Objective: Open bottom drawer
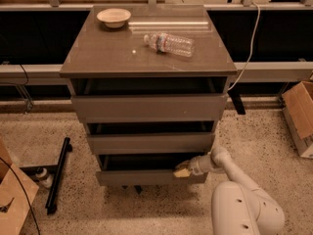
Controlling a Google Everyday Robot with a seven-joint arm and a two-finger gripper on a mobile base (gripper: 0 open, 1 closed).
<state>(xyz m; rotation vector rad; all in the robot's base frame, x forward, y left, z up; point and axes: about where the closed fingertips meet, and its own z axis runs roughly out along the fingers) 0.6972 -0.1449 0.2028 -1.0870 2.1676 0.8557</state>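
bottom drawer (142, 178) glossy grey-brown | pincer (182, 172) pale matt, at its top edge (rt end) | bottle (168, 43) clr plastic

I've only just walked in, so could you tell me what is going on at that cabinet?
The robot's arm reaches to the cabinet, with its gripper at the top edge of the bottom drawer, near the right end. That drawer stands slightly out, a dark gap showing above its front. A bowl and a bottle rest on top.
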